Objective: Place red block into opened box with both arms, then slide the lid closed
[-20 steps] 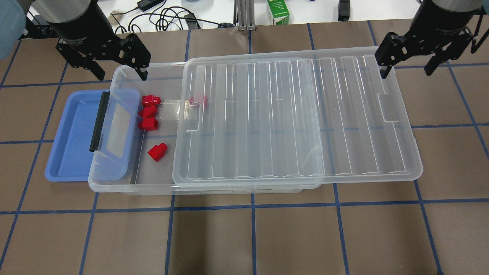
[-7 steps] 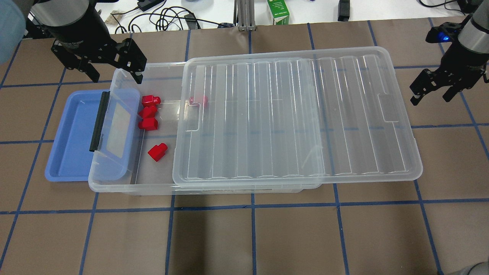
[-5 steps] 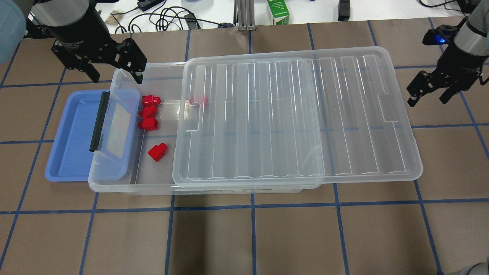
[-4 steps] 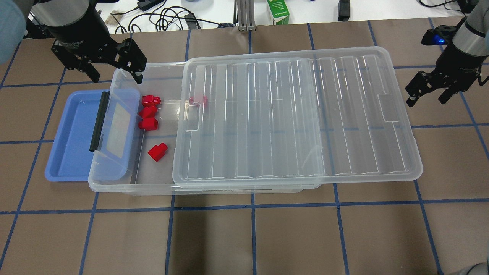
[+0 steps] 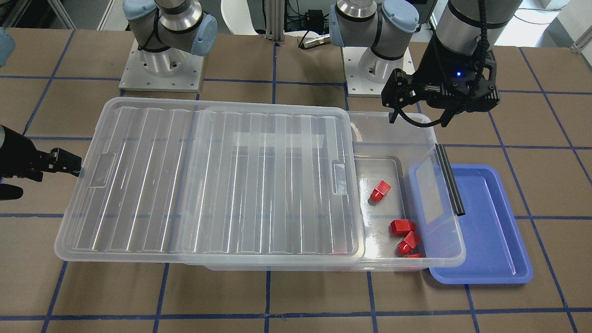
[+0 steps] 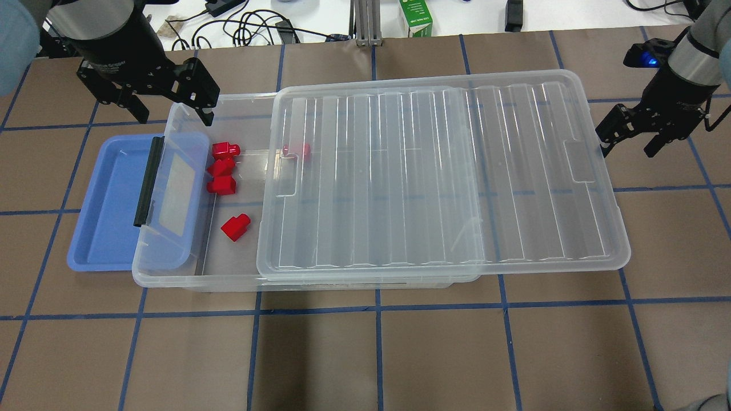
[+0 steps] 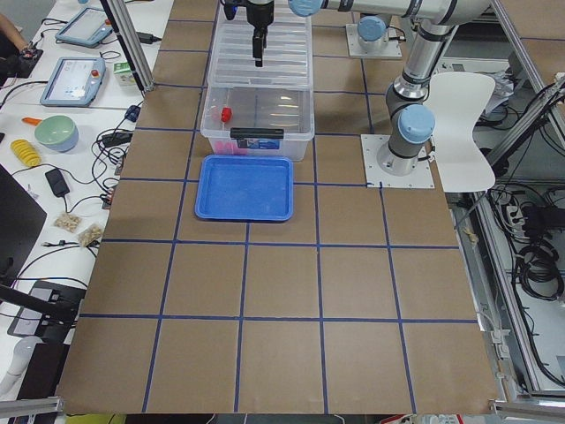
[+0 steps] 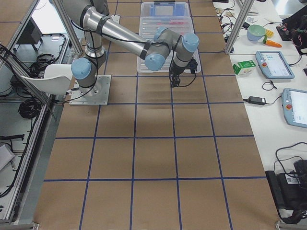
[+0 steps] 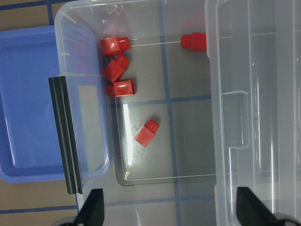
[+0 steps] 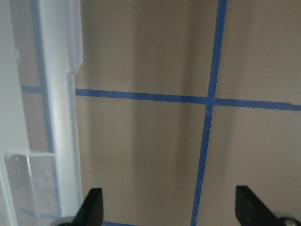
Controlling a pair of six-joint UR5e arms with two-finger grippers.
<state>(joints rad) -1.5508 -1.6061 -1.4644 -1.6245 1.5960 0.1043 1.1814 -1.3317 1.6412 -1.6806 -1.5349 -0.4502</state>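
At the left of the overhead view, we see the left end effector (image 6: 175,118) hanging above the left end of the box (image 6: 228,283), its fingers spread wide and holding nothing. A blue tray (image 6: 108,200) lies on the desk (image 6: 365,354), and the box's left end, with its black latch bar (image 6: 148,180), overlaps the tray. In the box's uncovered left part, a cluster of three red blocks (image 6: 221,166) lies by the left wall. One red block (image 6: 236,226) lies alone, apart from the cluster. A fifth red block (image 6: 297,150) sits partly under the left edge of the lid (image 6: 434,171). The lid covers the rest of the box and overhangs its right end. At the right, the right end effector (image 6: 626,151) is spread wide and empty over the desk, just beside the lid's right edge. We cannot tell whether it touches the lid.
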